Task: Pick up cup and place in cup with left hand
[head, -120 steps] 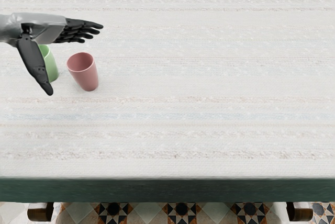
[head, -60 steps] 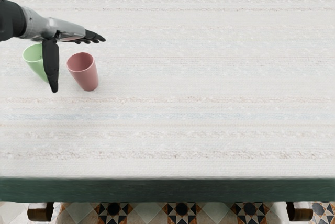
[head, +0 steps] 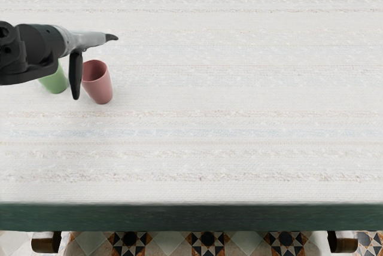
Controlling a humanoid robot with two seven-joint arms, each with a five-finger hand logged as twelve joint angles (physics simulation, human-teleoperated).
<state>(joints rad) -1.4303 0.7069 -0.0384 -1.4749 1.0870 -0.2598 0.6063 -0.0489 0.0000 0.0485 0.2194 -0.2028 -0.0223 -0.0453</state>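
Observation:
My left hand (head: 94, 64) is above the left part of the table, thumb pointing toward the table's front edge and fingers stretched to the right. It is open and holds nothing. Its thumb hangs just left of the pink cup (head: 100, 86), overlapping that cup's left rim in the view; whether they touch I cannot tell. The pink cup stands upright. To its left stands the green cup (head: 56, 81), its upper part hidden behind the left wrist and forearm.
The table (head: 215, 100) has a pale striped cloth. Its dark green front edge runs across the lower part of the picture, with patterned floor tiles below. A teal wall rises behind the far edge.
The left hand has shifted right and turned so that its fingers are seen edge-on, the thumb moving from the green cup toward the pink one. Both cups stay where they were.

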